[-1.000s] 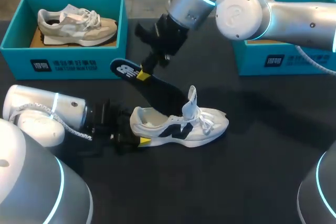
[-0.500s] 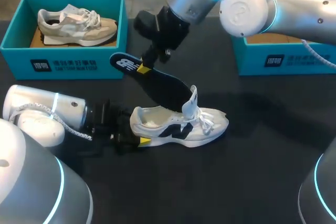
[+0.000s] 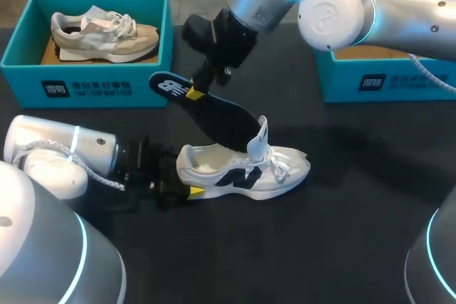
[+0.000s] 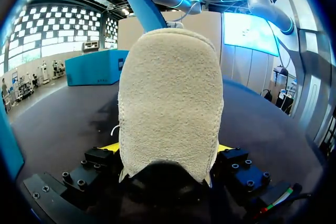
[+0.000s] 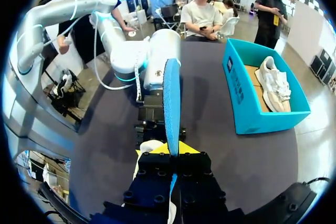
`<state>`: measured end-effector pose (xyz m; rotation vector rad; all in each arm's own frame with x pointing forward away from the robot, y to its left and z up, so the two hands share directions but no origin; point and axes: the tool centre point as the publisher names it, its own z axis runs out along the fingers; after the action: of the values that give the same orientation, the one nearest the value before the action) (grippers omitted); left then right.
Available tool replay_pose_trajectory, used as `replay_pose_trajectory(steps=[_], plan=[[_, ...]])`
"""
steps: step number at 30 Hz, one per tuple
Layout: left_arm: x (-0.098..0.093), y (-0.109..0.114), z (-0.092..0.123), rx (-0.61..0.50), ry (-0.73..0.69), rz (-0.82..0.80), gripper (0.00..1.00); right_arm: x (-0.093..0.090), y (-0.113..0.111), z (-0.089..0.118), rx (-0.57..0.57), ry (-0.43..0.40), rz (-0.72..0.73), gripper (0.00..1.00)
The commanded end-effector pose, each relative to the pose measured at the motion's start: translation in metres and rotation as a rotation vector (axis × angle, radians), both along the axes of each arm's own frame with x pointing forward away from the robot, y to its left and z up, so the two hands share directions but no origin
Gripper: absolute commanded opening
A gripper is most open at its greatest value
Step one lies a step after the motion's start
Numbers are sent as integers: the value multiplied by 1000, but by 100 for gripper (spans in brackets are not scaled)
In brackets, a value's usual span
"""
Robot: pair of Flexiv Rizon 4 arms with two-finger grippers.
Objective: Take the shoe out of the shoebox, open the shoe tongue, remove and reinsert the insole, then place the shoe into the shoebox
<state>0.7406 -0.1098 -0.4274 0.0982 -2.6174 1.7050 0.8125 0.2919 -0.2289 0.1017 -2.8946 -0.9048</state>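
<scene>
A white shoe (image 3: 246,169) with a black logo lies on its sole on the dark table, toe to the right, tongue raised. My left gripper (image 3: 185,178) is at its heel, shut on it. In the left wrist view the beige outside of the heel fills the gap between the yellow fingertips (image 4: 111,147). My right gripper (image 3: 194,92) is shut on the heel half of a dark insole (image 3: 217,112). The insole slopes down and its front end sits in the shoe's opening. The right wrist view shows the insole (image 5: 171,95) edge-on and blue, rising from the right gripper (image 5: 171,149).
A teal shoebox (image 3: 85,87) at the back left holds a beige shoe (image 3: 103,33). A second teal shoebox (image 3: 385,80) stands at the back right, partly hidden by my right arm. The first shoebox (image 5: 247,114) appears beside the insole in the right wrist view.
My right gripper rose a little and turned with the insole during the first half second, then held still. The left gripper and the shoe have not moved.
</scene>
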Motion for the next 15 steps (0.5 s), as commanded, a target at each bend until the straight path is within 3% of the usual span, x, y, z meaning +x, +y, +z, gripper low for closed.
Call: replay_pose_trajectory(steps=[1,15], plan=[[1,-1,-5,2,0,0,0,4,-3,9,87,-14,-32,0],[1,-1,-5,2,0,0,0,5,-3,95,454,7,7,0]])
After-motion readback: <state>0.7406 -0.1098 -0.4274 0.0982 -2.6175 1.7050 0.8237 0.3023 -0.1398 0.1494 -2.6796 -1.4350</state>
